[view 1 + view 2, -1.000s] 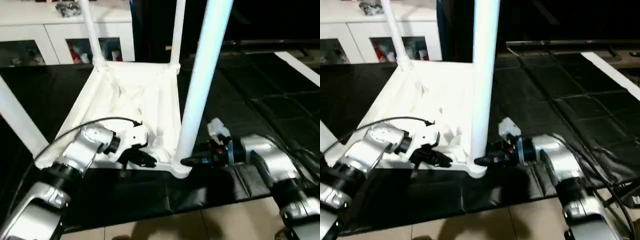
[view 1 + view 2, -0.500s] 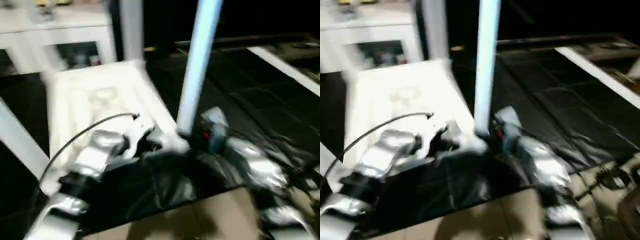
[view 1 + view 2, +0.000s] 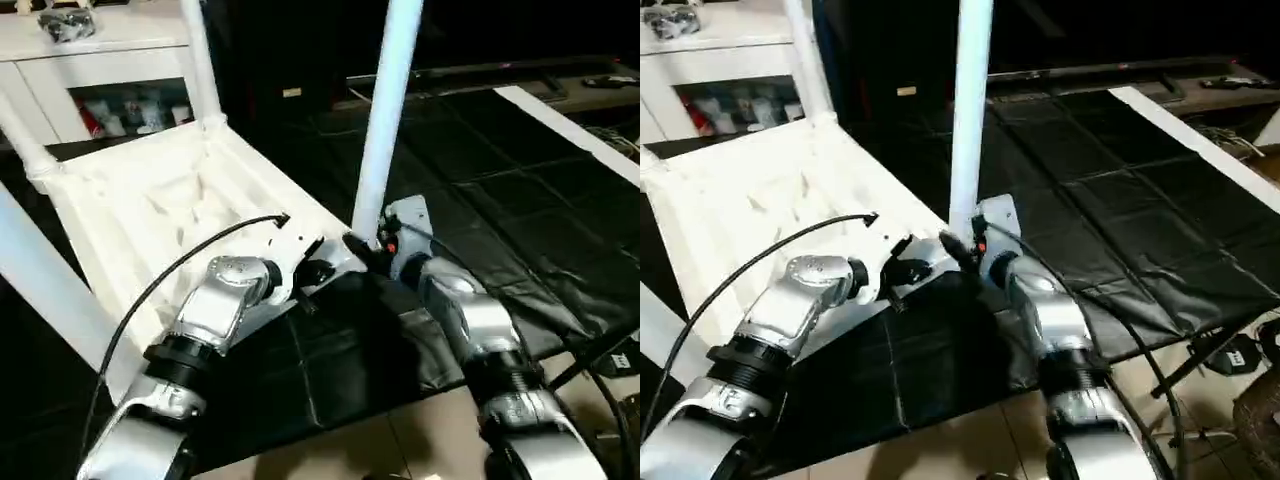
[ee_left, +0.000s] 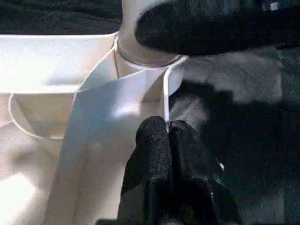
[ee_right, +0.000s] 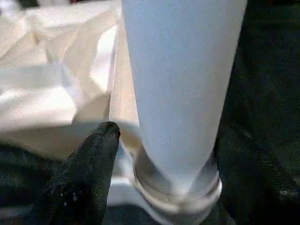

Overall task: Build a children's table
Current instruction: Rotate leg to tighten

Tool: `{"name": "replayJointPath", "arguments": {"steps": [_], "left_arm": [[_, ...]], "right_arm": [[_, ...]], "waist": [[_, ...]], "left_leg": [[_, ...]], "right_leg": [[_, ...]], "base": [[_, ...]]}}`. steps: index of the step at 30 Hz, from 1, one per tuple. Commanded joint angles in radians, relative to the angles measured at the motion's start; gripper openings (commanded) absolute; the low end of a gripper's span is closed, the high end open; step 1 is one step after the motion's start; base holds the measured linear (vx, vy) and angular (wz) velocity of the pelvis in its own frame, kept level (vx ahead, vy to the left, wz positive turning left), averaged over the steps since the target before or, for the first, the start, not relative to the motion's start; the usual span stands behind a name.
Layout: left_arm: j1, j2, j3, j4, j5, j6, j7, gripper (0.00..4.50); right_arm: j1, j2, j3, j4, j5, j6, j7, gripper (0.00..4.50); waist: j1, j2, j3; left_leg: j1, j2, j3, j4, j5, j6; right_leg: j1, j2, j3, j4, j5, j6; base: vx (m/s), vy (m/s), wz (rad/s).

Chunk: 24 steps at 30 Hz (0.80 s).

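Left gripper [image 4: 168, 136] pinches the table [image 3: 150, 200] rim; right gripper's [image 3: 362, 245] spread is unclear. Stiff, light plastic: grasp the leg [image 3: 385, 110] low.

Dim room with light falling from above: the white table top [image 3: 150, 215] is washed out by glare, its ribs barely readable, and the upright leg [image 3: 385, 110] beside it glows bluish. The black mat [image 3: 480, 190] around the top shows pale sheen on its creases. Close wrist views are soft, unfocused
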<state>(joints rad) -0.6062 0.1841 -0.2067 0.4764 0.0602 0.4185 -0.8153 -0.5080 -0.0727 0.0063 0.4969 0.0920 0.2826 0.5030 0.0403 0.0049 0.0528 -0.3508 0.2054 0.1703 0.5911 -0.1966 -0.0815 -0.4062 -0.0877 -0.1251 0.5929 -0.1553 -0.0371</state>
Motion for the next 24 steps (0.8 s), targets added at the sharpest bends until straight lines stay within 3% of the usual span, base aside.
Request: {"name": "replayJointPath", "arguments": {"steps": [1,4,6,10,14,18,22,24], "left_arm": [[-0.035,0.002,-0.021,-0.035,-0.026,-0.046,-0.050,0.00],[-0.030,0.039,-0.026,-0.031,-0.028,-0.064,-0.101,0.00],[-0.027,0.060,-0.028,-0.029,-0.030,-0.079,-0.132,0.00],[-0.031,0.122,-0.048,-0.007,-0.030,-0.132,-0.222,0.00],[-0.033,0.192,-0.081,0.025,-0.015,-0.218,-0.324,0.00],[-0.042,0.245,-0.100,0.095,0.000,-0.387,-0.395,0.00],[-0.034,0.259,-0.092,0.110,-0.023,-0.438,-0.449,0.00],[-0.032,0.270,-0.086,0.127,-0.040,-0.467,-0.484,0.00]], "right_arm": [[0.039,-0.004,0.043,-0.037,0.024,0.042,0.061,3.61],[0.106,-0.071,0.036,-0.131,0.044,0.056,0.131,3.92],[0.139,-0.109,0.034,-0.179,0.057,0.060,0.180,4.06],[0.206,-0.197,0.007,-0.277,0.103,0.066,0.267,4.43],[0.262,-0.262,-0.028,-0.346,0.130,0.089,0.307,4.48],[0.325,-0.281,-0.062,-0.408,0.168,0.094,0.310,4.48],[0.346,-0.274,-0.067,-0.423,0.172,0.070,0.296,4.48],[0.359,-0.256,-0.071,-0.440,0.174,0.063,0.267,4.48]], "waist": [[0.006,0.012,-0.071],[0.015,0.016,-0.069],[0.023,0.013,-0.069],[0.029,0.014,-0.068],[0.036,0.012,-0.067],[0.048,0.008,-0.065],[0.050,0.010,-0.065],[0.050,0.008,-0.066]], "left_leg": [[0.000,0.023,-0.005,-0.064,-0.171,0.053],[0.001,0.021,-0.005,-0.065,-0.192,0.052],[0.003,0.021,-0.003,-0.064,-0.190,0.057],[-0.001,0.022,-0.006,-0.066,-0.182,0.057],[0.000,0.023,-0.007,-0.067,-0.183,0.057],[0.003,0.023,-0.005,-0.069,-0.191,0.053],[0.010,0.026,-0.004,-0.070,-0.206,0.034],[0.006,0.027,-0.004,-0.071,-0.199,0.031]], "right_leg": [[0.064,-0.061,0.059,-0.076,-0.256,-0.166],[0.065,-0.060,0.058,-0.083,-0.284,-0.149],[0.064,-0.060,0.059,-0.083,-0.286,-0.144],[0.065,-0.061,0.058,-0.081,-0.291,-0.142],[0.064,-0.062,0.059,-0.082,-0.307,-0.132],[0.060,-0.063,0.061,-0.085,-0.329,-0.121],[0.054,-0.067,0.062,-0.087,-0.352,-0.120],[0.056,-0.067,0.062,-0.082,-0.329,-0.128]], "base": [[0.000,0.000,0.00],[0.000,0.000,0.00],[0.000,0.000,0.00],[0.000,0.000,0.00],[0.000,0.000,0.00],[0.000,0.000,0.00],[0.000,0.000,0.00],[0.000,0.000,0.00]]}}
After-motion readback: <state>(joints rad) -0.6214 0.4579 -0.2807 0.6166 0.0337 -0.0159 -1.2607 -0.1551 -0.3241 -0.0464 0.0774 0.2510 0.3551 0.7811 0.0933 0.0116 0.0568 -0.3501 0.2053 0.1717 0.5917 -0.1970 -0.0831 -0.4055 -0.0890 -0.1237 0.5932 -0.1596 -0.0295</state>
